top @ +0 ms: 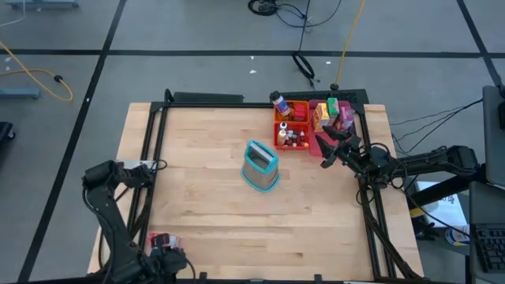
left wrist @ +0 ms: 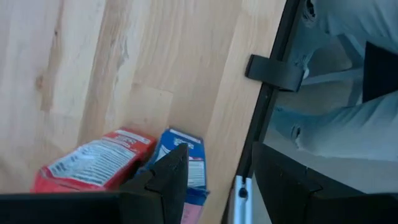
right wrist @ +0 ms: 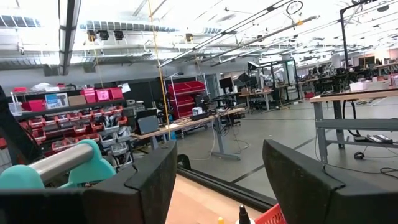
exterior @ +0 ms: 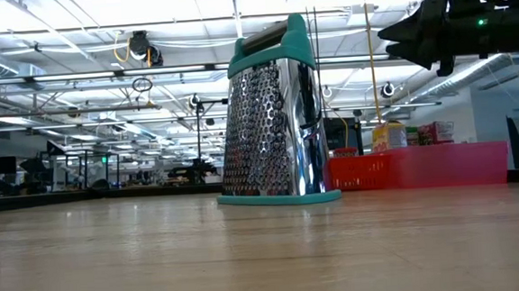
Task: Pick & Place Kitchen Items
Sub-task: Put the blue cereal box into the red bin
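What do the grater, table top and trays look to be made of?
Grater: shiny perforated metal with mirror reflections, teal plastic-looking handle and base. Table top: pale wood planks, grain visible. Trays, orange and pink: probably moulded plastic, the pink slightly translucent.

Wooden table [top: 205,205] with black frame, grater [top: 260,166] standing at centre, orange tray [top: 293,125] and pink tray [top: 332,126] at upper right, red and blue packets [top: 162,239] at lower left

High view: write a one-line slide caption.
Teal box grater stands mid-table; right gripper hovers open beside the orange tray and pink tray.
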Tool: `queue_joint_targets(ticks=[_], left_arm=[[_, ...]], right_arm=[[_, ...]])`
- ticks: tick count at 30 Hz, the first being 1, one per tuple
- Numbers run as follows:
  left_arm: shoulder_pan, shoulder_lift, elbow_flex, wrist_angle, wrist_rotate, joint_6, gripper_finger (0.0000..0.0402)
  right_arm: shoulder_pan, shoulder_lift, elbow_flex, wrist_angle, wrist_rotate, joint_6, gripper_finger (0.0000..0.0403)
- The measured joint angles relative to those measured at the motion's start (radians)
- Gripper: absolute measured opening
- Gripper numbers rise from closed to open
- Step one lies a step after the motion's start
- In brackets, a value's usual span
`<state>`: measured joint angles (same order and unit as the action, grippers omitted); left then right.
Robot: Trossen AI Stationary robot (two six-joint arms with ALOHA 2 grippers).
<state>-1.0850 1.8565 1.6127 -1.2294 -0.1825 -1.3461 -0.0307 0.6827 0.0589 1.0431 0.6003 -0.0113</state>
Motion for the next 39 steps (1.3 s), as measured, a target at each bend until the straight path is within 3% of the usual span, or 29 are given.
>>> queue_joint_targets(ticks=[4,12,20,24,30,33,39], left_arm=[[0.017,0.000,0.000,0.005,-0.001,0.090,0.0179],[0.081,0.000,0.000,0.017,-0.054,0.018,0.0179],[0.144,0.000,0.000,0.020,-0.021,0.026,0.0179],[0.155,0.000,0.000,0.070,-0.037,-0.049,0.0179],[0.175,0.000,0.000,0.193,-0.036,0.072,0.0181],[0.177,0.000,0.000,0.178,-0.027,0.073,0.0201],[0.158,0.000,0.000,0.137,-0.020,0.155,0.0284]], right_arm=[[0.000,0.000,0.000,0.000,0.000,0.000,0.0228],[0.000,0.000,0.000,-0.005,0.000,0.002,0.0227],[0.000,0.001,0.000,-0.026,0.000,0.003,0.0226],[0.000,0.001,0.000,-0.033,0.001,0.003,0.0226],[0.000,0.001,0.000,-0.032,0.001,0.003,0.0225],[0.000,0.001,0.000,-0.031,0.001,0.002,0.0222],[0.000,0.001,0.000,-0.038,0.001,0.000,0.0221]])
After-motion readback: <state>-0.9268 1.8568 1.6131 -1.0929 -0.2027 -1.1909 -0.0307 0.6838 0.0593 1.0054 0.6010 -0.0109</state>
